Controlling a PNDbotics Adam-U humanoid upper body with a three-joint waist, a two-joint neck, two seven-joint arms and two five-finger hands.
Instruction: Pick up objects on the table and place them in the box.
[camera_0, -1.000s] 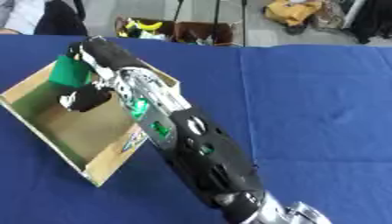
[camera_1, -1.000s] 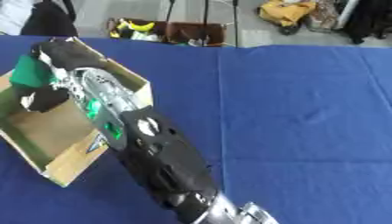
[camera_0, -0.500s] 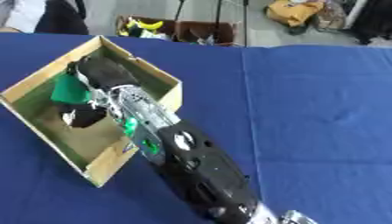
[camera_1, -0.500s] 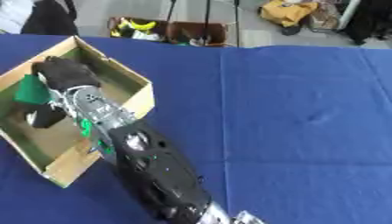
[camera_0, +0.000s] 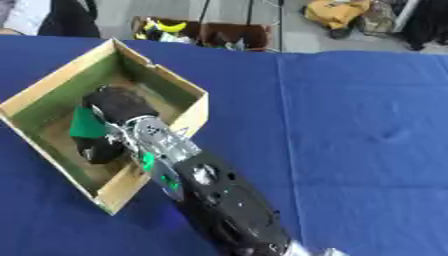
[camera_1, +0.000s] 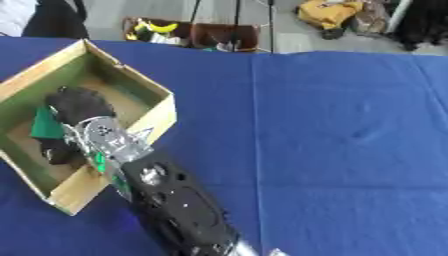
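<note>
I see green flat obj (camera_0: 85, 123) down inside open cardboard box (camera_0: 52, 88), w/ my right hand (camera_0: 109, 120) curled on it.

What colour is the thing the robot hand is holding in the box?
Green, best seen in the left eye view.

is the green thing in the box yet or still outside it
In the box. The flat green object sits below the rim of the open cardboard box, with the black robot hand curled round it inside the walls.

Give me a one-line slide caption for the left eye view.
Black robot hand, curled around a green object, reaches down inside the open cardboard box on the blue-covered table.
</note>
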